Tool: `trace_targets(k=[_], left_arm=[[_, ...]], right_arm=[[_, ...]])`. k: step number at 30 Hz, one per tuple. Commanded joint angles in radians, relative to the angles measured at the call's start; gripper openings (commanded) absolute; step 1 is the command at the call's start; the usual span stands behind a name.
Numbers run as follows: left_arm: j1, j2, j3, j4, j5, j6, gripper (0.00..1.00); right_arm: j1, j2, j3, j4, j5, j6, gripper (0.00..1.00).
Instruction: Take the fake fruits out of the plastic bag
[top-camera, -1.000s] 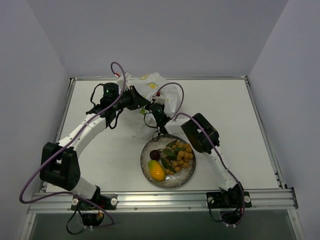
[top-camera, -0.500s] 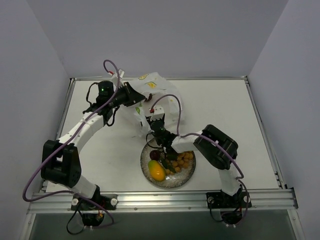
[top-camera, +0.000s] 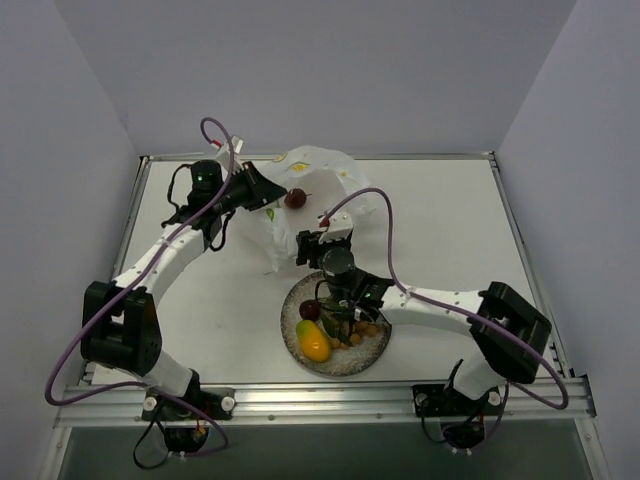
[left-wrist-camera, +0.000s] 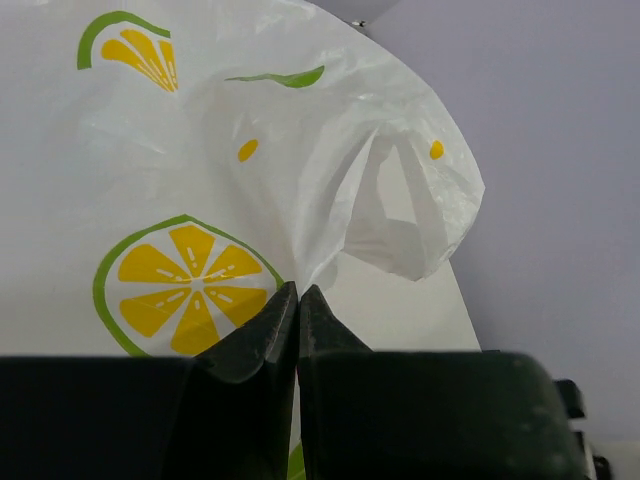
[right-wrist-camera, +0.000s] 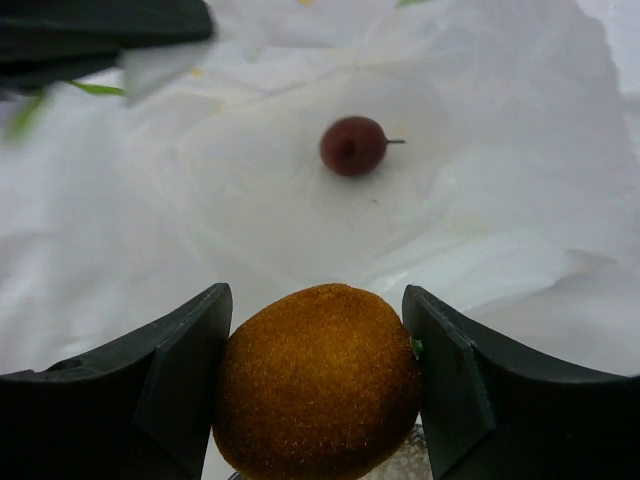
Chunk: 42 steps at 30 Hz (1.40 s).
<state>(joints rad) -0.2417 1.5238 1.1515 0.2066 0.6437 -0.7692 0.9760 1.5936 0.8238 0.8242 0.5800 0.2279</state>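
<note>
A: From above first. Shows the left tool (top-camera: 262, 190) pinched shut on the bag (top-camera: 325, 165), seemingly holding its edge up off the bench (top-camera: 450, 230). Puts the right tool (top-camera: 336, 318) high at the bag's mouth, just behind the plate (top-camera: 345, 372) with the mango (top-camera: 314, 342), the berries (top-camera: 372, 322) and a maroon ball (top-camera: 310, 310).

B: And the step in hand?

A: Looks like delivering a fruit to the plate. Hides that tool's load, though. Also shows one fruit not yet out: the other maroon ball (top-camera: 295, 198), lying on the bag.

B: Left wrist view?

A: Confirms the pinch, tips pressed together on thin film just beside a printed lemon slice (left-wrist-camera: 185, 290). Shows no fruit at all.

B: Right wrist view?

A: Settles the load. Shows the right tool clamped on the orange ball (right-wrist-camera: 318, 385), a finger on each side. Places the other maroon ball beyond it, well apart, on white film.

B: Next move?

A: Probably calls for spreading the fingers over a free patch of plate, then reaching back for the other maroon ball while keeping the bag pinched.
</note>
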Motion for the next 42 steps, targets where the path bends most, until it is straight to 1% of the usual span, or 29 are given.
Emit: trace_targets(k=[1,2,4,5,8,12,14,16,17,18,19,20,25,26,27,31,33,37,42], left_arm=[[0.001,-0.059,0.033,0.027,0.014,0.022,0.02],[0.001,-0.060,0.033,0.021,0.013,0.028,0.02],[0.002,-0.060,0.034,0.016,0.008,0.031,0.02],[0.004,-0.060,0.033,0.017,0.008,0.028,0.02],[0.007,-0.057,0.028,0.025,0.011,0.022,0.02],[0.007,-0.060,0.027,0.033,0.016,0.018,0.02],[0.007,-0.059,0.025,0.037,0.020,0.011,0.02],[0.007,-0.060,0.025,0.037,0.020,0.013,0.02],[0.007,-0.062,0.024,0.037,0.019,0.015,0.02],[0.007,-0.063,0.022,0.036,0.017,0.015,0.02],[0.007,-0.063,0.020,0.034,0.017,0.016,0.02],[0.007,-0.065,0.022,0.033,0.017,0.018,0.02],[0.007,-0.073,0.022,0.027,0.014,0.024,0.02],[0.007,-0.076,0.022,0.027,0.014,0.025,0.02],[0.007,-0.076,0.022,0.024,0.013,0.025,0.02],[0.007,-0.074,0.022,0.024,0.014,0.025,0.02],[0.007,-0.071,0.022,0.025,0.016,0.024,0.02],[0.007,-0.067,0.020,0.031,0.019,0.021,0.02],[0.007,-0.065,0.017,0.039,0.022,0.015,0.02]], right_arm=[[0.061,-0.154,-0.029,-0.101,-0.021,-0.007,0.18],[0.067,-0.181,-0.061,-0.146,-0.046,0.022,0.19],[0.081,-0.240,-0.101,-0.175,-0.084,0.051,0.19],[0.087,-0.254,-0.116,-0.222,-0.106,0.080,0.20],[0.142,-0.323,-0.163,-0.308,-0.060,0.100,0.20],[0.237,-0.425,-0.242,-0.393,-0.060,0.174,0.20],[0.320,-0.469,-0.262,-0.445,-0.026,0.203,0.21],[0.401,-0.491,-0.270,-0.491,0.058,0.246,0.21],[0.426,-0.495,-0.265,-0.554,0.090,0.264,0.21],[0.453,-0.500,-0.259,-0.586,0.157,0.290,0.21],[0.483,-0.515,-0.253,-0.633,0.184,0.327,0.21],[0.534,-0.526,-0.253,-0.657,0.204,0.344,0.21],[0.651,-0.531,-0.258,-0.793,0.262,0.507,0.21],[0.673,-0.526,-0.264,-0.834,0.279,0.578,0.21],[0.699,-0.520,-0.267,-0.868,0.288,0.614,0.21],[0.728,-0.477,-0.311,-0.893,0.299,0.731,0.21],[0.737,-0.460,-0.336,-0.893,0.334,0.777,0.21],[0.736,-0.414,-0.351,-0.892,0.356,0.811,0.21],[0.718,-0.377,-0.336,-0.892,0.366,0.801,0.22]])
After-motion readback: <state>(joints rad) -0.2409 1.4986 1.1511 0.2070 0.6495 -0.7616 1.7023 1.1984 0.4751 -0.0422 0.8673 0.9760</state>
